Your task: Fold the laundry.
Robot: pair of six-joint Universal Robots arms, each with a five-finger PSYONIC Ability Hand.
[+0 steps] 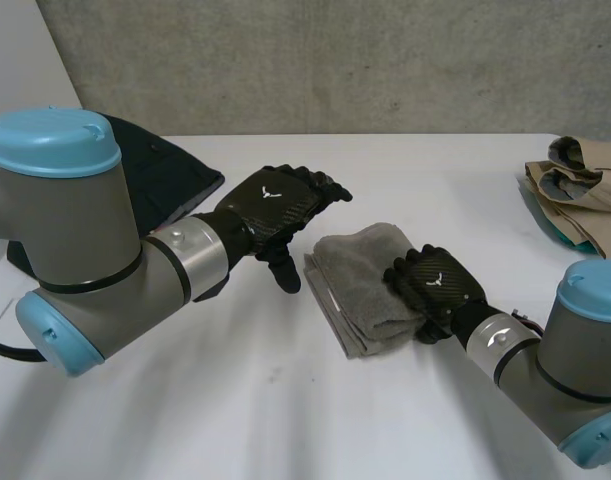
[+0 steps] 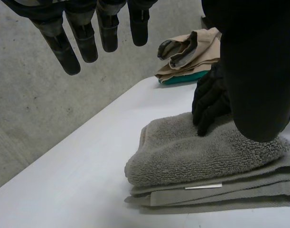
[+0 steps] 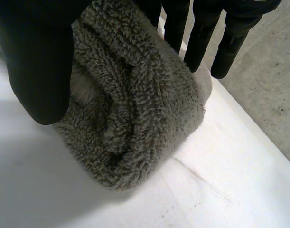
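A grey towel (image 1: 360, 285) lies folded in several layers in the middle of the white table (image 1: 285, 410). My right hand (image 1: 435, 285) rests on the towel's right end, fingers laid over its top and relaxed, thumb down beside the thick fold. In the right wrist view the towel's rolled edge (image 3: 135, 118) sits between the thumb (image 3: 35, 71) and the straight fingers (image 3: 197, 42). My left hand (image 1: 275, 205) hovers open above the table just left of the towel, touching nothing. The left wrist view shows the towel (image 2: 197, 152) with the right hand (image 2: 211, 99) on it.
A dark garment (image 1: 170, 170) lies at the back left, behind my left arm. A stack of beige and teal folded clothes (image 1: 585, 190) sits at the far right edge, also in the left wrist view (image 2: 192, 57). A concrete wall stands behind the table.
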